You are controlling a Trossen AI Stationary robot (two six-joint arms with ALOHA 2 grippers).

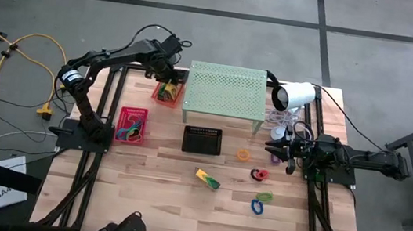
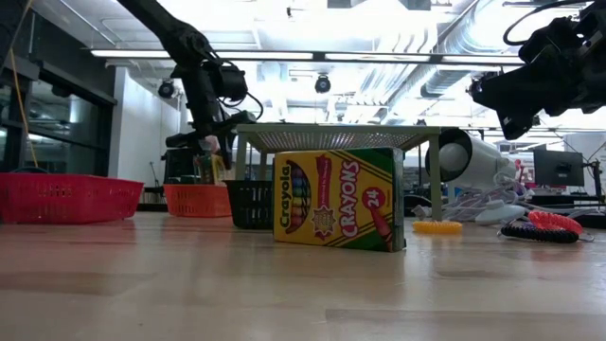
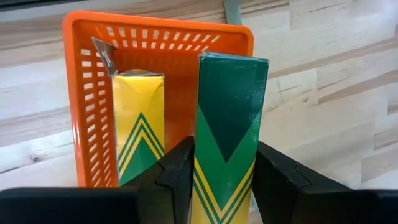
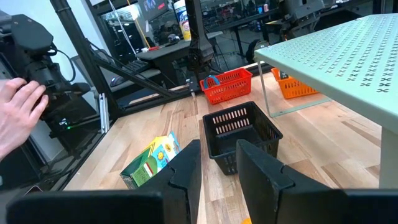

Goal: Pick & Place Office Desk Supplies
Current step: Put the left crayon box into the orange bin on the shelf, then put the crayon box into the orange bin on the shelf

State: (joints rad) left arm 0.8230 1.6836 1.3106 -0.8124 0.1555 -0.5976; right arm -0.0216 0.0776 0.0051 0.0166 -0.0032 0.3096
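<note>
My left gripper (image 3: 225,177) is at the far left of the table, above the orange basket (image 1: 168,93) (image 3: 81,118), shut on a green-and-yellow crayon box (image 3: 230,118). A second such box (image 3: 138,124) sits inside that basket. A third (image 1: 207,179) (image 2: 336,197) stands on its long narrow side on the table's middle. Orange (image 1: 243,155), red (image 1: 260,174), green (image 1: 264,196) and blue (image 1: 257,207) loops lie on the wood at the right. My right gripper (image 4: 219,171) (image 1: 277,149) hovers open above the table's right side, beside the loops and touching nothing. My left gripper pinches the crayon box between its two fingers (image 3: 177,171), on the box's long side edges (image 3: 198,158) near its upper end. The fingers come from above, pointing down. The box hangs upright below them, its lower end (image 3: 233,62) at the orange basket's rim; whether it touches there, I cannot tell.
A red basket (image 1: 133,125) with loops in it stands at the left and a black basket (image 1: 202,140) in the middle. The pale-green perforated shelf (image 1: 225,94) and white lamp (image 1: 294,95) fill the far side. A person's hand (image 4: 18,112) is beyond the near edge.
</note>
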